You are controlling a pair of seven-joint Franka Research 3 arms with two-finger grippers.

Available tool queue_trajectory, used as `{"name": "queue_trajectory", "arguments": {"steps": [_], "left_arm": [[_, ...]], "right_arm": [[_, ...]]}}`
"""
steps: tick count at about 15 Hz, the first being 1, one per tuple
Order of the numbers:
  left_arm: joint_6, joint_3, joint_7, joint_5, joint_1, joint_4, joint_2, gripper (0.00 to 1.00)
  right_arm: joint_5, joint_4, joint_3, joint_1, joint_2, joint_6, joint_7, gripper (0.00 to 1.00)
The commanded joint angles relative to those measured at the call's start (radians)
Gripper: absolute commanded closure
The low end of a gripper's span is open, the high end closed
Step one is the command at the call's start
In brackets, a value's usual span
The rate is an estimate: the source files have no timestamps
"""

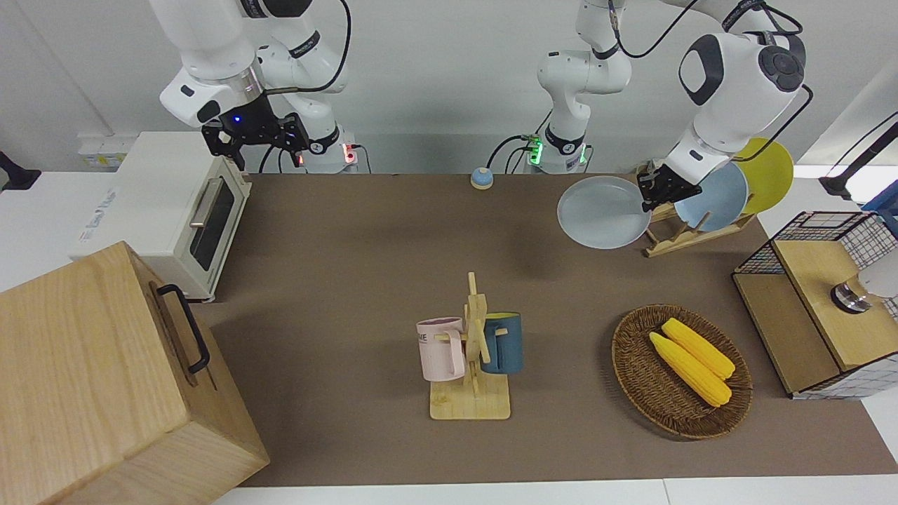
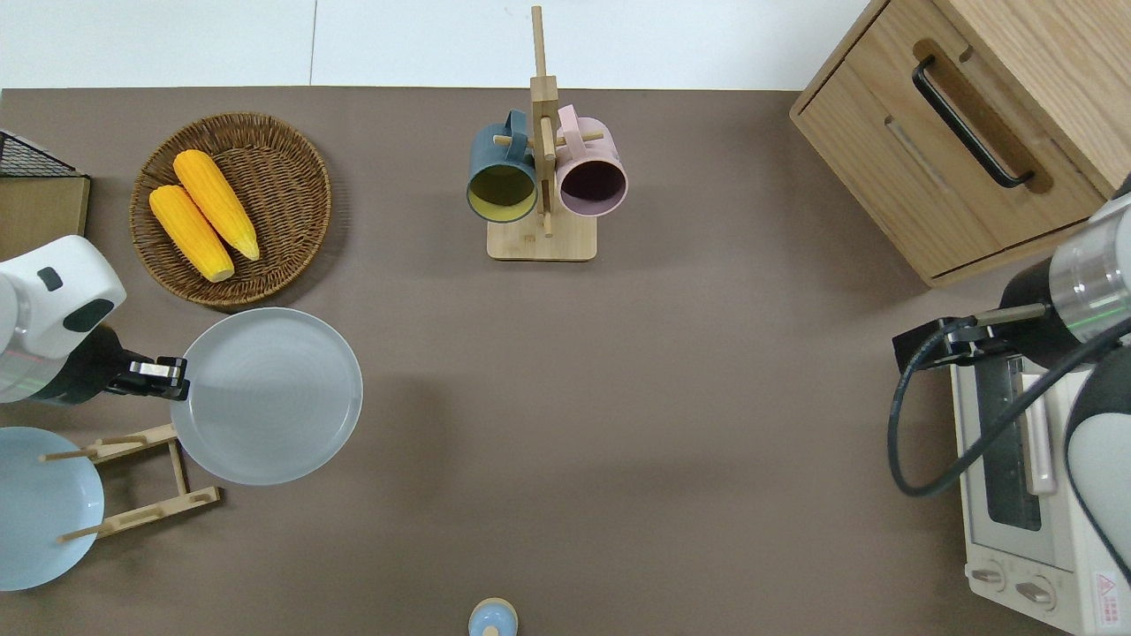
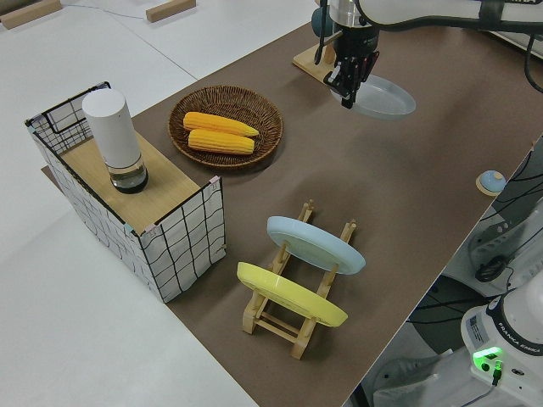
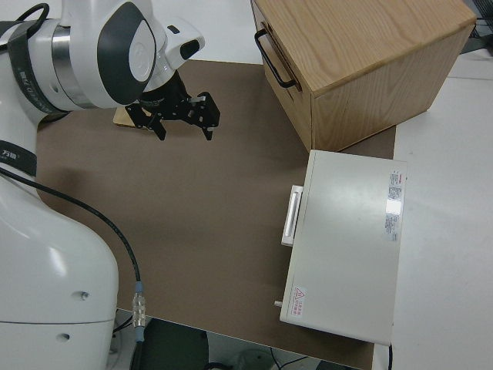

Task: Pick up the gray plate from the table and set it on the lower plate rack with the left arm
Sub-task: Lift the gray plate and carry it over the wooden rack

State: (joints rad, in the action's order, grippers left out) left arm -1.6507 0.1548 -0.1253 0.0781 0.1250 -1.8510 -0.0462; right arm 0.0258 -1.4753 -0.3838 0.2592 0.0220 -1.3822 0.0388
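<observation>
Gray plate (image 2: 268,395) hangs level, pinched at its rim by the left pincer (image 2: 168,378), over the lower plate rack (image 2: 146,481) edge. The front and left side views show the yellow plate (image 3: 291,294) slotted there; right arm parked.

My gray plate (image 2: 268,395) hangs over open mat; rack (image 2: 146,481) slots nearest it stand free, light blue plate (image 2: 40,505) blocking the next, basket (image 2: 231,208) close by.

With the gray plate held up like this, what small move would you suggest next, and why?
Probably tilt it on edge. The left gripper holds the gray plate flat by its rim above the table beside the rack, whose slots hold plates upright.
</observation>
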Motion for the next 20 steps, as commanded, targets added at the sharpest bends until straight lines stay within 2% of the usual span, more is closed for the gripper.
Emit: {"name": "queue_trajectory", "arguments": {"steps": [1,4,11,15,20], "left_arm": [[0.101,0.002,0.004,-0.075,0.007,0.042,0.006,1.00],[0.164,-0.015,0.012,-0.237,0.018,0.049,0.000,1.00],[0.221,-0.030,0.016,-0.530,0.019,0.047,0.003,1.00],[0.258,-0.055,0.076,-0.674,0.021,0.042,0.015,1.00],[0.266,-0.060,0.102,-0.820,0.018,0.023,0.026,1.00]], "right_arm": [[0.006,0.007,-0.021,0.023,-0.002,0.011,0.012,0.017],[0.006,0.007,-0.020,0.023,-0.004,0.011,0.012,0.017],[0.006,0.006,-0.020,0.023,-0.002,0.011,0.012,0.017],[0.006,0.007,-0.020,0.023,-0.002,0.011,0.012,0.017],[0.006,0.007,-0.021,0.023,-0.002,0.011,0.012,0.017]]}}
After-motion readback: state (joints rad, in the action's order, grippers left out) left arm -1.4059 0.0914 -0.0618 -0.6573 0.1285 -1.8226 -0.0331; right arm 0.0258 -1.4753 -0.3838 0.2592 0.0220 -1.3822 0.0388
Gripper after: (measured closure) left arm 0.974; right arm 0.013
